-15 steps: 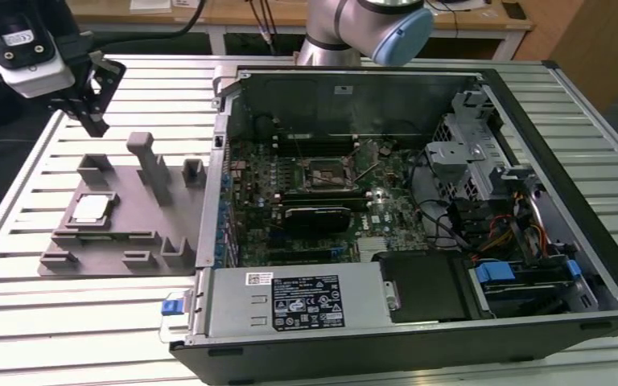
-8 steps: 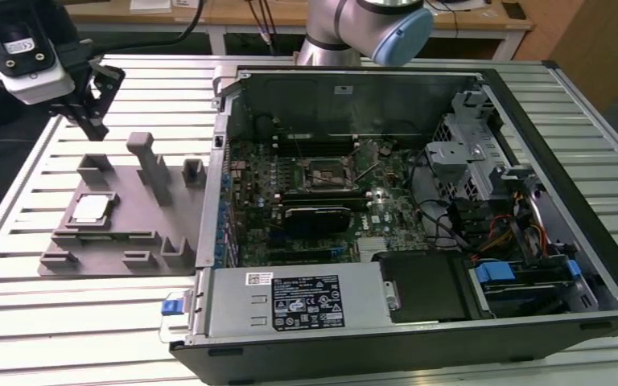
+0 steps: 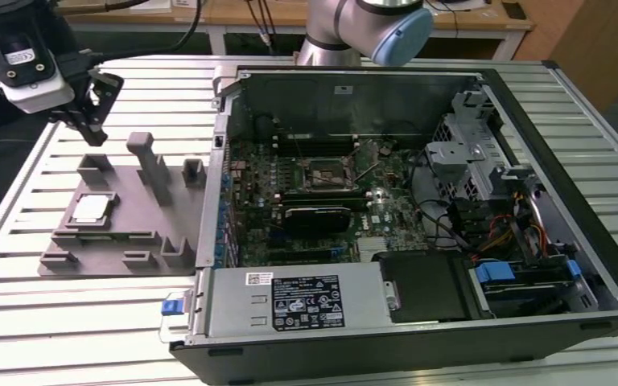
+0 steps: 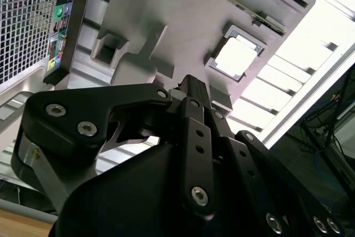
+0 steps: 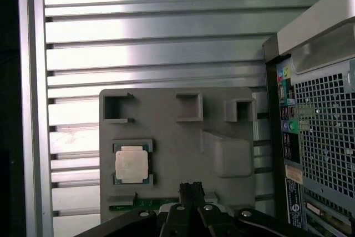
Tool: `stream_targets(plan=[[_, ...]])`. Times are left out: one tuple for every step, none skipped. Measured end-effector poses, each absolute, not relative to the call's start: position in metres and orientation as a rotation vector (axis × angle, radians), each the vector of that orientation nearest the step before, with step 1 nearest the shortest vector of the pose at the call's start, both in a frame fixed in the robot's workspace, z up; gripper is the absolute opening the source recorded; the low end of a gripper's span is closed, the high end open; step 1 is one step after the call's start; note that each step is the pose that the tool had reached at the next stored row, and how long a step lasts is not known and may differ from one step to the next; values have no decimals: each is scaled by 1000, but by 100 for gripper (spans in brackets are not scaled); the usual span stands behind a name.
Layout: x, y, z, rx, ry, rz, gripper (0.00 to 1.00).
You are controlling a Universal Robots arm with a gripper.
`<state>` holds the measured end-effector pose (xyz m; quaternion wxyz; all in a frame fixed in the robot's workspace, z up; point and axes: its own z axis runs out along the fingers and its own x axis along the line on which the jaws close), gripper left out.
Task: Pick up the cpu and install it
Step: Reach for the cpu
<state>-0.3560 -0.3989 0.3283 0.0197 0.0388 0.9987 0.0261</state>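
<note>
- The cpu [image 3: 91, 209] [image 5: 132, 165] [image 4: 236, 56] lies flat, silver top up, in a square recess of the grey holder tray [image 3: 126, 233] [image 5: 177, 148] [image 4: 166, 9], on the side of the tray away from the computer.
- The tray rests on a slatted metal table [image 3: 73, 322], with upright posts and small pockets around the chip.
- The gripper [image 3: 96, 133] [image 5: 191, 188] [image 4: 188, 84] hangs above the tray's far edge, clear of it, its fingers pressed together on nothing.
- The open computer case [image 3: 363, 104] [image 5: 321, 109] stands just beside the tray, on the exterior view's right.
- The black socket frame [image 3: 325, 173] on the motherboard sits well apart from the tray.
</note>
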Motion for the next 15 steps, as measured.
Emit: stream_targets(plan=[[-357,-399,327,120,3099,81,11],[-357,-399,326,121,3099,81,11],[-358,-399,325,120,3099,81,11],[-359,-399,324,120,3099,81,11],[-359,-399,323,121,3099,81,11],[-360,-399,322,121,3099,81,11],[-361,-399,321,120,3099,81,11],[-362,-399,319,120,3099,81,11],[-363,-399,318,120,3099,81,11],[-364,-399,317,120,3099,81,11],[-365,-399,316,121,3099,81,11],[-366,-399,315,120,3099,81,11],[-367,-399,314,120,3099,81,11],[-368,-399,313,121,3099,81,11],[-369,-399,312,121,3099,81,11]])
